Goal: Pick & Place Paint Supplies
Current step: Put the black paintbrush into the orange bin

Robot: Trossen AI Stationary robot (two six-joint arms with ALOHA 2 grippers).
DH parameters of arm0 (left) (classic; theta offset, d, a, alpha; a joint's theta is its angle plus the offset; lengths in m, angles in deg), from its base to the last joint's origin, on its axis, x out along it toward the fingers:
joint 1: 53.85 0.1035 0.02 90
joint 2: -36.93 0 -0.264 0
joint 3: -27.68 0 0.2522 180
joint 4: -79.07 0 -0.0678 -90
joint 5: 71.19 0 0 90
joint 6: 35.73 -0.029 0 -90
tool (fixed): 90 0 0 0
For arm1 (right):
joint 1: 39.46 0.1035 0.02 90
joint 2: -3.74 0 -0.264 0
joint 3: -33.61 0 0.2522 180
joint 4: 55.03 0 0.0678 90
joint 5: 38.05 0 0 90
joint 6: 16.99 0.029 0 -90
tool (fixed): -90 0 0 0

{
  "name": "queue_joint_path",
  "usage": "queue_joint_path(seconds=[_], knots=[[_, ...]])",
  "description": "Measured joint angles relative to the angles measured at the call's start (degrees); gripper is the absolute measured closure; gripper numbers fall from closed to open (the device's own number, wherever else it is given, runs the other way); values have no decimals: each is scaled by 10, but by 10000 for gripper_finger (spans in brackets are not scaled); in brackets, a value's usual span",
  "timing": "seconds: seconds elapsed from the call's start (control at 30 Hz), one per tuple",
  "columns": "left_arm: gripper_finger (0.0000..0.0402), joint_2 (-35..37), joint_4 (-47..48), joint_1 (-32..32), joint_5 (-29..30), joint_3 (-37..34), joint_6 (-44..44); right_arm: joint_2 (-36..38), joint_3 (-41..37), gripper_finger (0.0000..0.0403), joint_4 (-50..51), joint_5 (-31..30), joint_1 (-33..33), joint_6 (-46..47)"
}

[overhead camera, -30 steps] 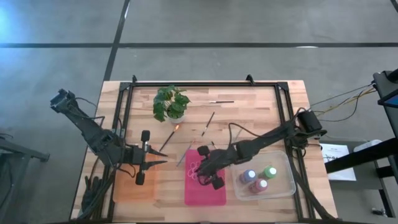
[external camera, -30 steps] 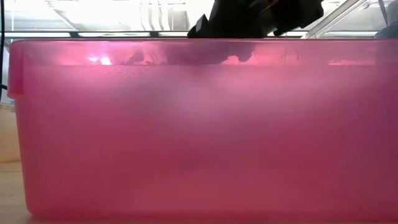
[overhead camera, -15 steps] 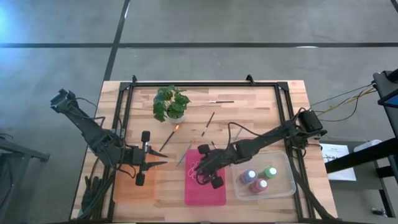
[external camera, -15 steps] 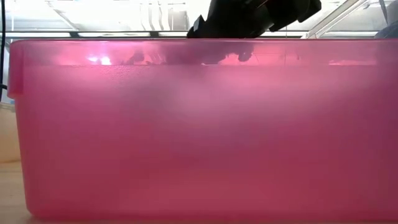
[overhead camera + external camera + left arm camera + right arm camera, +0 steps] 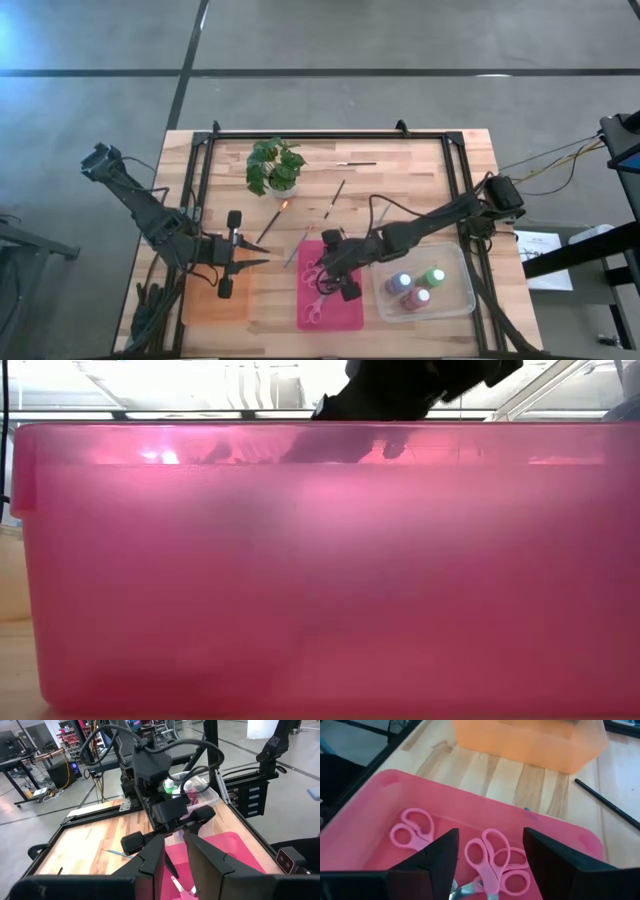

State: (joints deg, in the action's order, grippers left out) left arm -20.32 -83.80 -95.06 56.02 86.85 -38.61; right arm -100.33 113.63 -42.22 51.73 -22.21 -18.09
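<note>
Pink-handled scissors (image 5: pixel 490 865) flat in pink bin (image 5: pixel 365 827); paint bottles (image 5: pixel 415 285) upright in clear tray (image 5: pixel 462 262); brushes (image 5: pixel 336 196) on table.

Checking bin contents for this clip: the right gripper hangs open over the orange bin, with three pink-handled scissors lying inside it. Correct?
Not quite. The bin is pink, not orange. The right wrist view shows the open right gripper above the pink bin with all three pink-handled scissors inside; the orange bin sits beyond it, and in the high view it lies under the left gripper.

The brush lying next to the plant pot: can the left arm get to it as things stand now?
Probably yes. The brush lies on bare wood beside the plant, just beyond the left gripper, which hovers over the orange bin. Nothing stands between them; the leaves may crowd it.
</note>
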Motion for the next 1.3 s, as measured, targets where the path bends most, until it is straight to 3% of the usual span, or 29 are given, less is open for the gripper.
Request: queue_joint_path(seconds=[0.23,0.6,0.97,1.3], knots=[[311,0,-2,0,0,0,0,41,0,184,24,-50,6,7],[311,-2,-9,0,4,-7,6,180,-47,184,42,-214,14,44],[311,-17,-10,1,20,-9,30,345,-265,184,-133,-344,83,95],[311,-19,-10,2,36,-9,26,411,-417,184,-331,-360,129,53]])
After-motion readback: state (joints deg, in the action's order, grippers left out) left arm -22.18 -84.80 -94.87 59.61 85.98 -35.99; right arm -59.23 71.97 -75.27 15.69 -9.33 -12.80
